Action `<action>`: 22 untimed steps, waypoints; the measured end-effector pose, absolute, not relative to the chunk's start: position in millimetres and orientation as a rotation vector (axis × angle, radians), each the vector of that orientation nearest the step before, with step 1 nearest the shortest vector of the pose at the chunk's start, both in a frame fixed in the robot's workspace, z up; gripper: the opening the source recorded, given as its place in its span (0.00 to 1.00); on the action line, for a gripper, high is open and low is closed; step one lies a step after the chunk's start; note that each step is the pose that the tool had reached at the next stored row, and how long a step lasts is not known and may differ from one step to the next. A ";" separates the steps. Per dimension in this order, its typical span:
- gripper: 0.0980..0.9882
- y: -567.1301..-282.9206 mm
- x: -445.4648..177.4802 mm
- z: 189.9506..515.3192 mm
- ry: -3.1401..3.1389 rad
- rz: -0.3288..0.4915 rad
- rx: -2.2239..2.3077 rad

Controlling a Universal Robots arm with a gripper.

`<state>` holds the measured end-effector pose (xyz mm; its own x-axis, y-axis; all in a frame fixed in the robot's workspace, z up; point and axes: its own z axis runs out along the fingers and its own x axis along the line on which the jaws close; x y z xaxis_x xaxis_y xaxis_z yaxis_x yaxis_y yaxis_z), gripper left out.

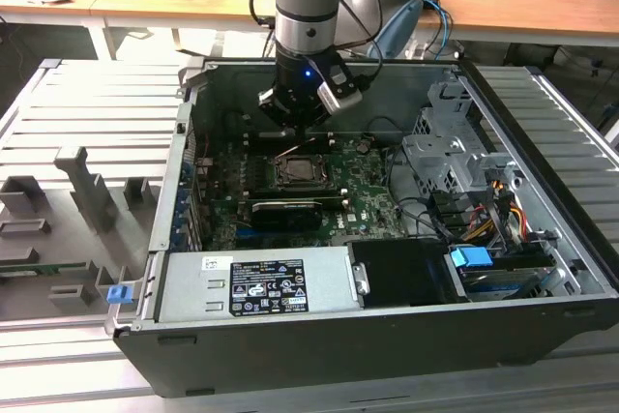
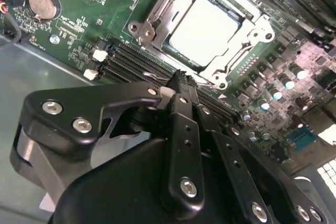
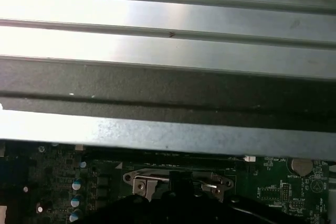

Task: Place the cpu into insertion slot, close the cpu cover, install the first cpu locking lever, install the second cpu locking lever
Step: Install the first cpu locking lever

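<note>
Exterior view: I see the gripper (image 1: 298, 126) hanging inside the open computer case (image 1: 542, 142), just above the far edge of the socket (image 1: 303, 171).

Second wrist view: the fingers (image 2: 181, 90) are pressed together, holding nothing. Just beyond their tips, the chip (image 2: 205, 29) sits in the socket (image 2: 140, 31) with the cover (image 2: 252, 30) closed over it.

First wrist view: the cover's (image 3: 142, 182) edge lies directly beyond the gripper.
</note>
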<state>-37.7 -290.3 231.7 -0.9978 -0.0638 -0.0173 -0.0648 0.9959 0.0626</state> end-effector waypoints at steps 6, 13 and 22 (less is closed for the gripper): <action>0.01 -285.3 -36.4 226.4 3.123 0.101 -0.101; 0.01 -281.2 -31.7 218.3 3.123 0.101 -0.101; 0.01 -281.1 -20.8 208.9 3.123 0.100 -0.101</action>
